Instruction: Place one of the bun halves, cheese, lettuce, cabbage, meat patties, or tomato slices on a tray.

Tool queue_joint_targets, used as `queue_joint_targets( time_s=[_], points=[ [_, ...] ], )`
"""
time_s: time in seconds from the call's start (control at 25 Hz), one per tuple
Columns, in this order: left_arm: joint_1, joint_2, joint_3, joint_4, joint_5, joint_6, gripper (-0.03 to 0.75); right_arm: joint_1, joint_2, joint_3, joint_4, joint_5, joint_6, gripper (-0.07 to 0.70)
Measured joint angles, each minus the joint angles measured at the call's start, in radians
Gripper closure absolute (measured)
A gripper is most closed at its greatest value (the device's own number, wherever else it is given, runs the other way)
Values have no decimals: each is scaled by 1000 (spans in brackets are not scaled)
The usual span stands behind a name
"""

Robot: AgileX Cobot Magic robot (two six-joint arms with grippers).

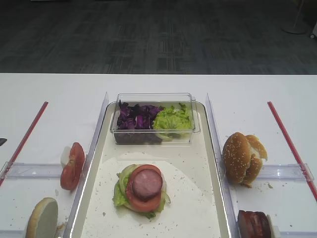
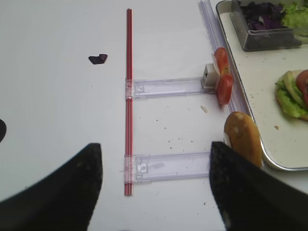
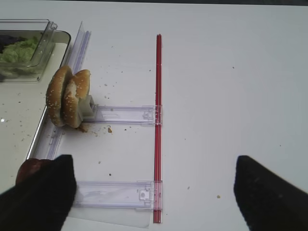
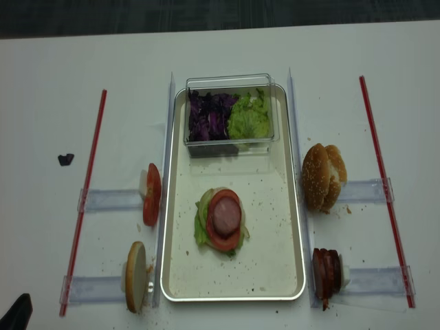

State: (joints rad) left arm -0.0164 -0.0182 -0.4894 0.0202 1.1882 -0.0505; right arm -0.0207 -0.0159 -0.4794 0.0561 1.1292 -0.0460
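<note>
The tray (image 1: pixel 200 198) holds a stack of lettuce (image 1: pixel 120 191), a tomato slice (image 1: pixel 141 202) and a meat patty (image 1: pixel 147 183) on top. A clear box (image 1: pixel 154 118) at its far end holds purple cabbage (image 1: pixel 134 116) and more lettuce (image 1: pixel 172 119). Left of the tray stand upright tomato slices (image 2: pixel 223 77) and a bun half (image 2: pixel 243 137). To the right are two bun halves (image 3: pixel 67 98) and meat patties (image 4: pixel 327 273). My left gripper (image 2: pixel 156 187) is open and empty above the table beside the bun half. Open and empty too, my right gripper (image 3: pixel 154 192) has its left finger near the patties (image 3: pixel 30 171).
Clear plastic rails (image 2: pixel 166 86) and red strips (image 3: pixel 157 125) lie on the white table on both sides of the tray. A small purple cabbage scrap (image 2: pixel 97 58) lies far left. Crumbs speckle the tray and table.
</note>
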Motion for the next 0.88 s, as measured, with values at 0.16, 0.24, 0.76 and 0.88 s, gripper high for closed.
queue_joint_targets(
  time_s=[0.16, 0.24, 0.76, 0.88],
  points=[
    [0, 0, 0, 0, 0, 0, 277, 0, 0, 0, 0, 0, 0, -46],
    [0, 0, 0, 0, 0, 0, 277, 0, 0, 0, 0, 0, 0, -46],
    [0, 0, 0, 0, 0, 0, 277, 0, 0, 0, 0, 0, 2, -46],
    [0, 0, 0, 0, 0, 0, 277, 0, 0, 0, 0, 0, 2, -46]
  ],
)
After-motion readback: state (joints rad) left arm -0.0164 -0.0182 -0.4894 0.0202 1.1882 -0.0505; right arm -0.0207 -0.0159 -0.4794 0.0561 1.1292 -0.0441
